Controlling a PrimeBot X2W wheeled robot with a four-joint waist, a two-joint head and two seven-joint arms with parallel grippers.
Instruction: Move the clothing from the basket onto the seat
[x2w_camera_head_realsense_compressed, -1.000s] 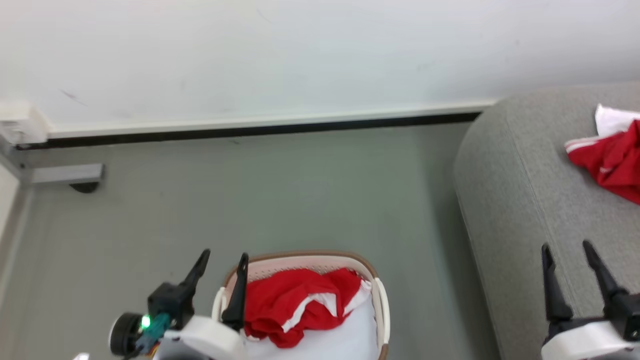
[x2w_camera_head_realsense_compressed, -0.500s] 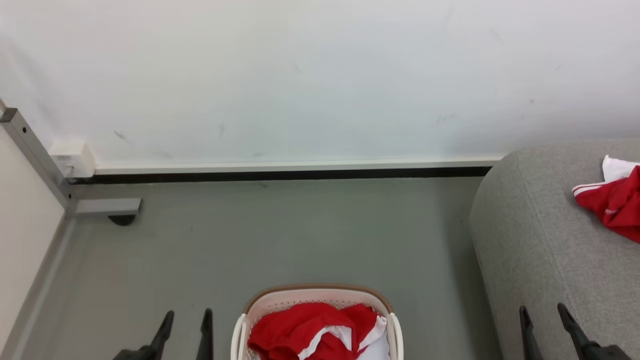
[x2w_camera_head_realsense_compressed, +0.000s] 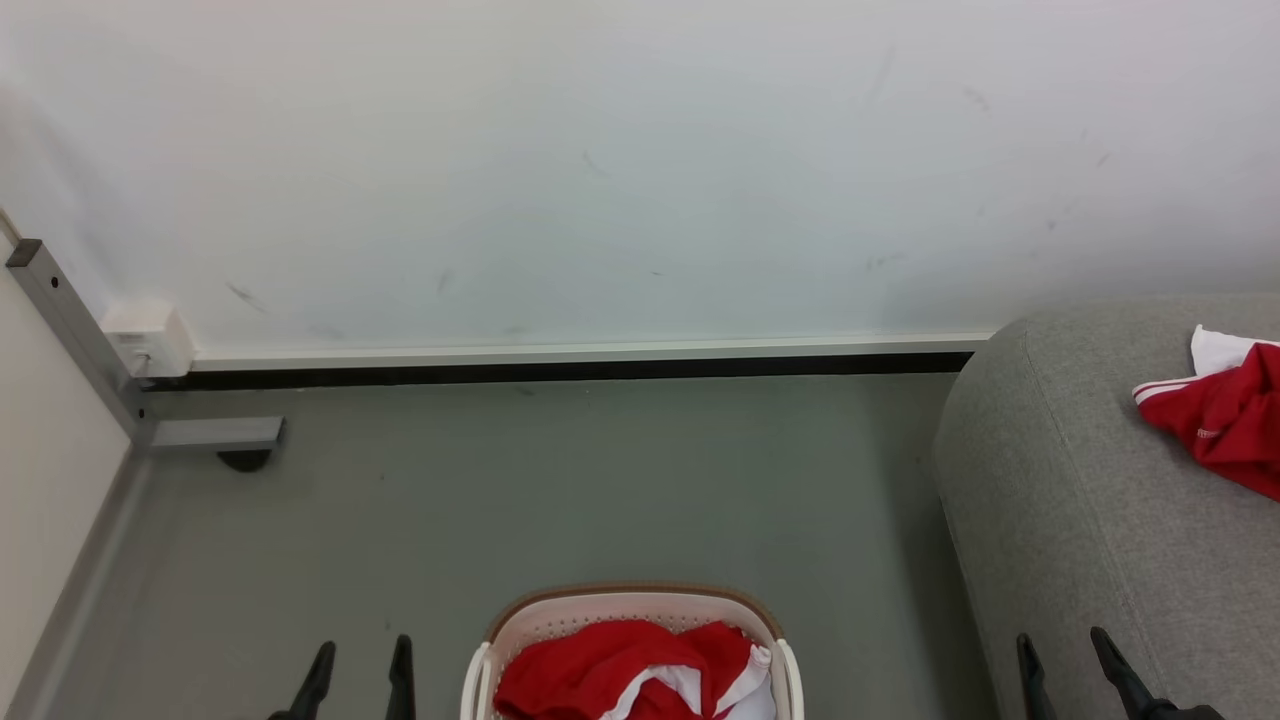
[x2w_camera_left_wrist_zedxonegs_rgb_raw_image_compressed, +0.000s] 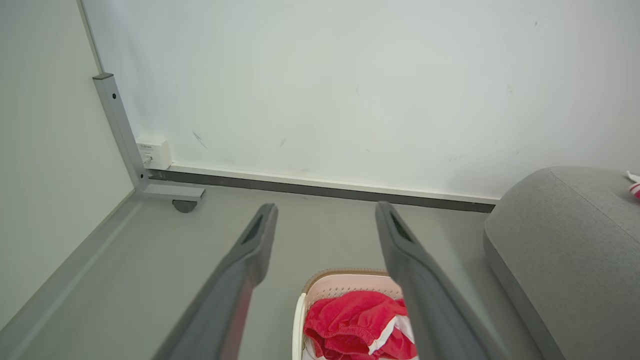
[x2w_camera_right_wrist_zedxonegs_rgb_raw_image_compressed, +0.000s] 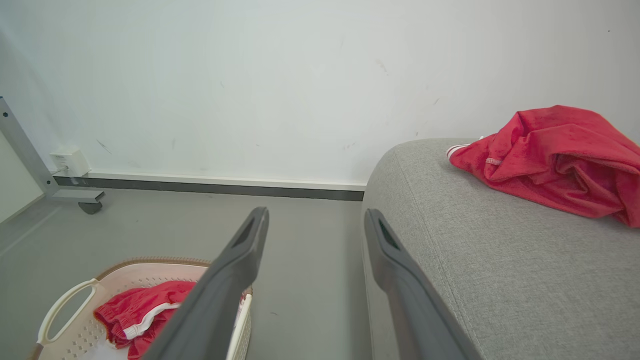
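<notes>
left gripper (x2w_camera_left_wrist_zedxonegs_rgb_raw_image_compressed: 325, 207): fingers released, empty
right gripper (x2w_camera_right_wrist_zedxonegs_rgb_raw_image_compressed: 316, 214): fingers released, empty
clothing (x2w_camera_head_realsense_compressed: 600, 675): in basket (x2w_camera_head_realsense_compressed: 630, 592)
second garment (x2w_camera_right_wrist_zedxonegs_rgb_raw_image_compressed: 550, 150): on seat (x2w_camera_right_wrist_zedxonegs_rgb_raw_image_compressed: 475, 260), far right

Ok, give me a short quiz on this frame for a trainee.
1. Are the left claw and right claw open or shut?
2. True or false: red clothing lies in the basket.
3. The other red garment lies: A in a claw, B on the sofa, C on the basket's rim.
Key: 1 both open; 2 true; 3 B.
</notes>
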